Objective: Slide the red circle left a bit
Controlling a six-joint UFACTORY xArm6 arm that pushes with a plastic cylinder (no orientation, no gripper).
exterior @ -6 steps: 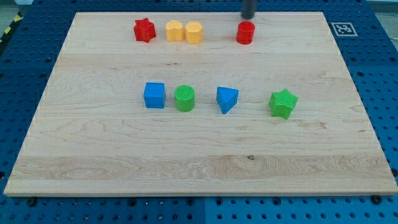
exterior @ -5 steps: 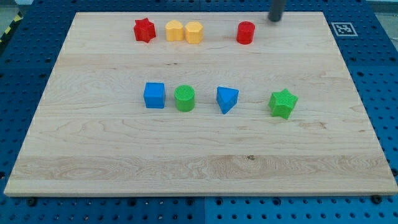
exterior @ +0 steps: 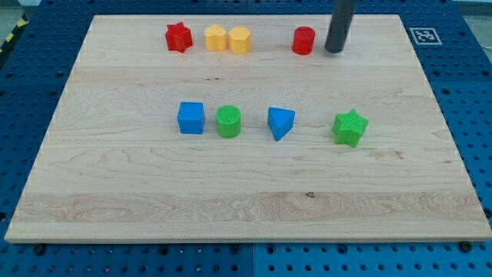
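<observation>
The red circle (exterior: 304, 41) sits near the view's top, right of centre, on the wooden board (exterior: 246, 200). My tip (exterior: 334, 51) is down on the board just to the right of the red circle, a small gap apart from it. The dark rod rises out of the view's top edge.
A red star (exterior: 178, 37) and two yellow blocks (exterior: 216, 38) (exterior: 241, 40) stand in a row left of the red circle. Across the middle are a blue cube (exterior: 191, 118), a green circle (exterior: 228, 121), a blue triangle (exterior: 280, 122) and a green star (exterior: 350, 127).
My tip has moved from above the red circle to its right side and come down towards the view's bottom. No block has moved.
</observation>
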